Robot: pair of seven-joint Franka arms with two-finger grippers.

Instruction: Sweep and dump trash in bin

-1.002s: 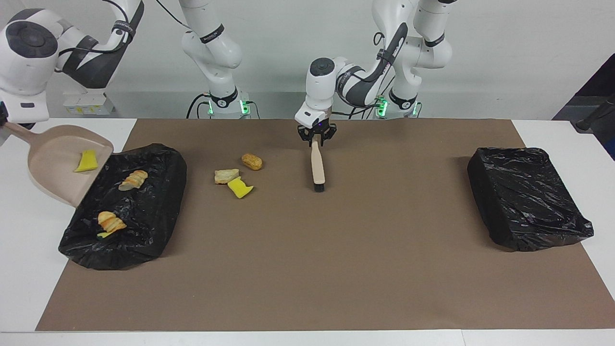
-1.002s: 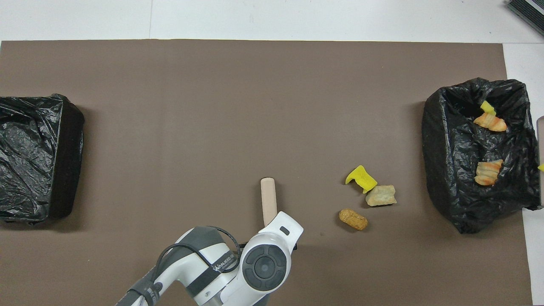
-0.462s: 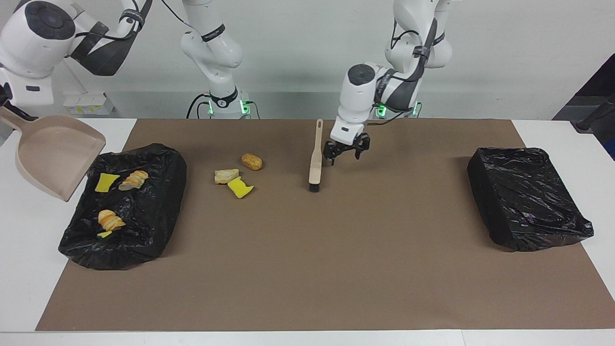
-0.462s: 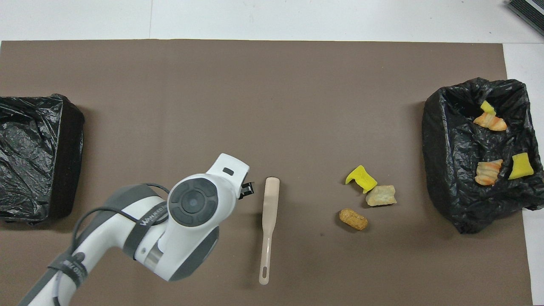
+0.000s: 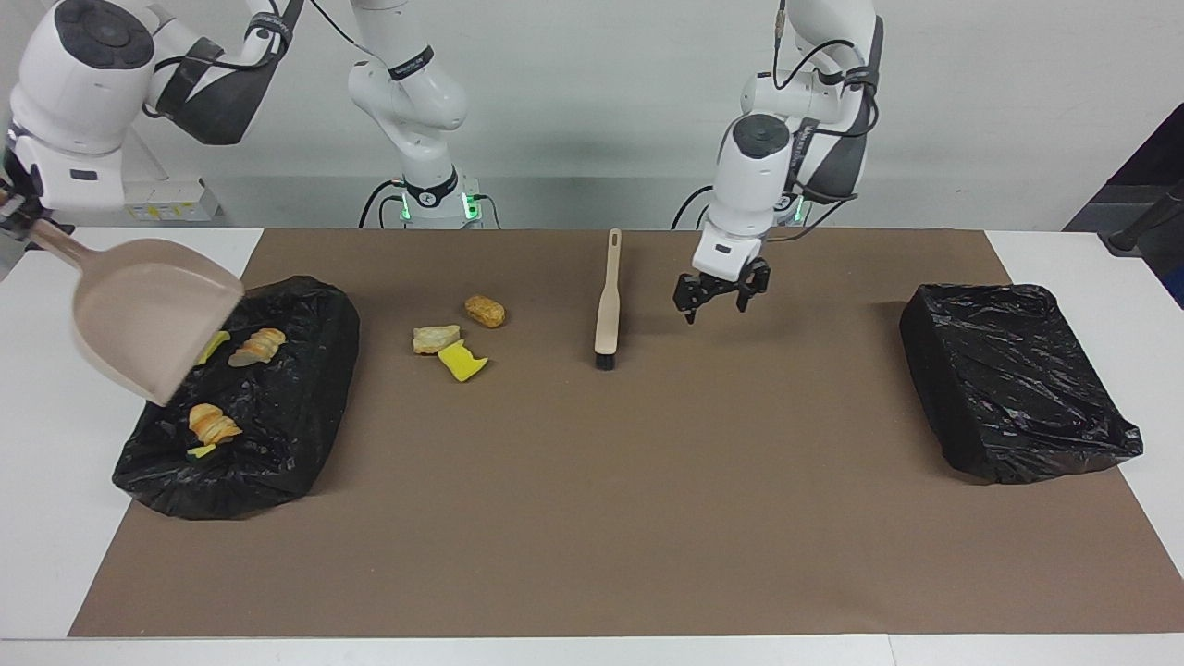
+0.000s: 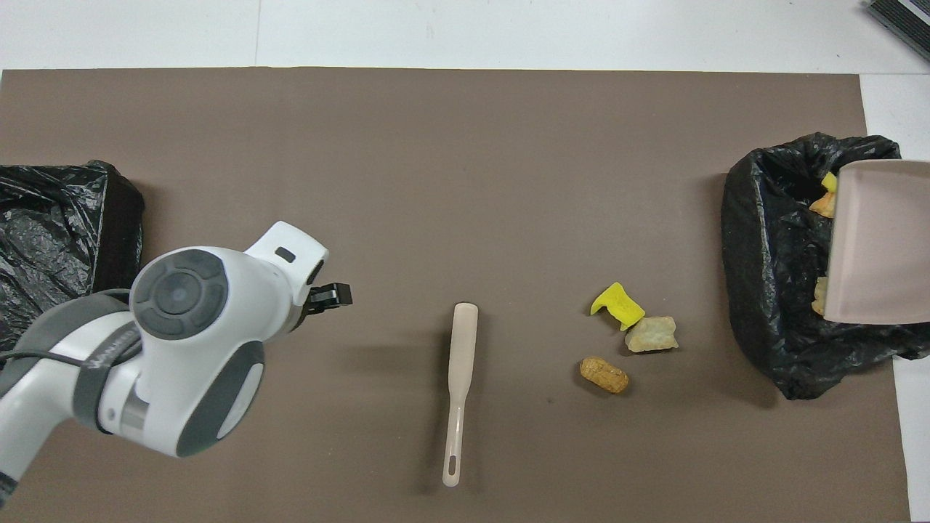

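Up at the right arm's end, the right gripper (image 5: 11, 205) clamps the dustpan (image 5: 148, 314) handle, the pan tilted over the bin (image 5: 277, 407), where scraps (image 5: 215, 424) lie. Three more scraps (image 5: 450, 344) sit on the mat between bin and brush (image 5: 607, 305). Beside the brush, the left gripper (image 5: 720, 298) hangs spread wide, holding nothing.

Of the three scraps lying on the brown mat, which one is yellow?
The yellow sponge piece, the scrap farthest from the robots; the tan chunk touching it and the orange-brown chunk are bread-coloured.
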